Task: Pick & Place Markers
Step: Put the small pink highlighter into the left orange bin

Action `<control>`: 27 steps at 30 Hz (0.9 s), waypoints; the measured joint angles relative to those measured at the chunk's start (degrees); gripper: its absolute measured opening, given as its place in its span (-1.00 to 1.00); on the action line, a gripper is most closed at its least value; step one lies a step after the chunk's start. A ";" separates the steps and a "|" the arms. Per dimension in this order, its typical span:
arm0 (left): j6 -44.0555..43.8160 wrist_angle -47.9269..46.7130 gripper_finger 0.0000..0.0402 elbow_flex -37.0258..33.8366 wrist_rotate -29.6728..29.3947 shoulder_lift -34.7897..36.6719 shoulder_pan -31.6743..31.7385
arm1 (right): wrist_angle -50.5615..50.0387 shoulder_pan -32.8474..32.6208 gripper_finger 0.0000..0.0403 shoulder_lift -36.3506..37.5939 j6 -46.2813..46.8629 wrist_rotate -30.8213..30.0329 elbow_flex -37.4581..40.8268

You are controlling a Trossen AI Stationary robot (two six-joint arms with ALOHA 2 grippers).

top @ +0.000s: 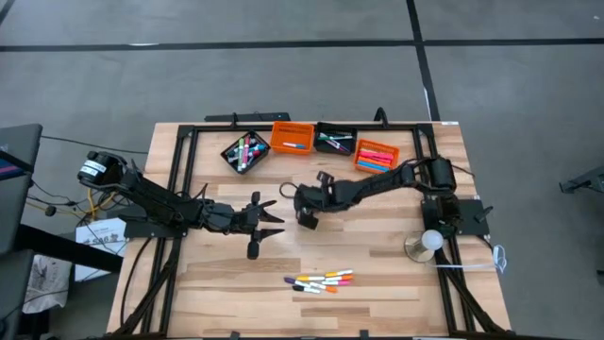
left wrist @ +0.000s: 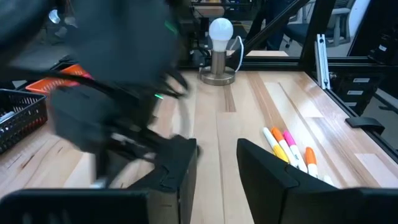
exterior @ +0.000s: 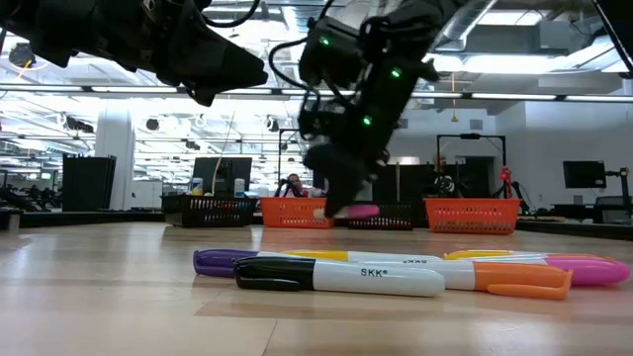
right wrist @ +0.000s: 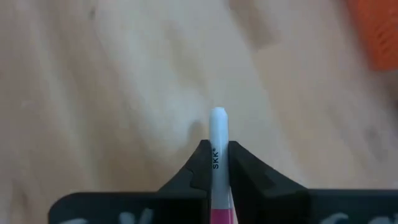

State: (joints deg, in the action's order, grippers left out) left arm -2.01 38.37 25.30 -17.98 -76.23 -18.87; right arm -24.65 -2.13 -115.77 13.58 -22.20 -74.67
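- grippers met near the table's middle: the right gripper [top: 307,219] was clamped on a white-barrelled marker with a pink cap [right wrist: 217,163], held clear above the wooden table [top: 396,283], its white end jutting out past the fingertips.
- left gripper [top: 269,225] hovered just beside it, jaws apart and empty, fingers [left wrist: 180,165] pointing toward the right arm and well apart from the table's edges.
- loose markers [top: 321,280] lay bunched near the front edge, side by side and touching; the black-capped white one [exterior: 341,277] lay nearest the low camera, with purple, orange and pink ones behind it.
- open wood separated that bunch from both grippers, and more bare wood ran to the left and right of it.
- four bins lined the far edge: a black bin [top: 244,152], an orange bin [top: 292,138], another black bin [top: 334,141] and another orange bin [top: 376,156], each holding markers.
- lamp with a round white bulb [top: 427,243] stood near the right edge, by the right arm's base.
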 joint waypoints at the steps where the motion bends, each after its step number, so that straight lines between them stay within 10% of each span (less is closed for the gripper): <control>1: -0.08 -0.01 -0.43 0.00 -0.01 0.00 0.00 | -0.81 0.75 -0.91 0.06 -1.33 -0.08 -1.17; 27: -4.30 -3.67 -0.43 0.00 0.00 0.00 0.00 | -5.80 29.87 -0.86 0.27 -26.01 27.91 -24.42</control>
State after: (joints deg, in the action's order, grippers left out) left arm -6.31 34.70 25.30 -17.98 -76.23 -18.87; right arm -30.45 27.73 -115.50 -12.43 5.71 -99.09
